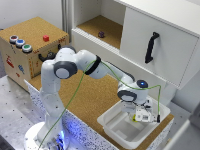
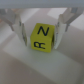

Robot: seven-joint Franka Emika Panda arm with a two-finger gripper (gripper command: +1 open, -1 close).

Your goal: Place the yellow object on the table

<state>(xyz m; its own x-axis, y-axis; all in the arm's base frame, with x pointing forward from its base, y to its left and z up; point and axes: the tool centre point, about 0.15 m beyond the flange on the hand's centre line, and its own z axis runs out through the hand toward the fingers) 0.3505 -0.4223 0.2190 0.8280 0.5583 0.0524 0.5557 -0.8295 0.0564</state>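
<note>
The yellow object (image 2: pixel 43 38) is a small yellow cube with black letters on its faces. It sits between the two fingers of my gripper (image 2: pixel 42 31), which is part open around it. In the exterior view the gripper (image 1: pixel 139 118) hangs over the white bin (image 1: pixel 114 123) at about rim height, and a speck of the yellow object (image 1: pixel 135 118) shows at the fingertips, on the bin floor. The table (image 1: pixel 92 97) is the brown cork top on which the bin stands, stretching toward the exterior view's left.
A cork-topped wooden box (image 1: pixel 30 47) with coloured buttons stands at the back left. A white cabinet (image 1: pixel 155 42) with a black handle rises behind the bin, with a small dark item (image 1: pixel 101 34) in its open shelf. A yellow-green cable (image 1: pixel 107 67) runs along the arm.
</note>
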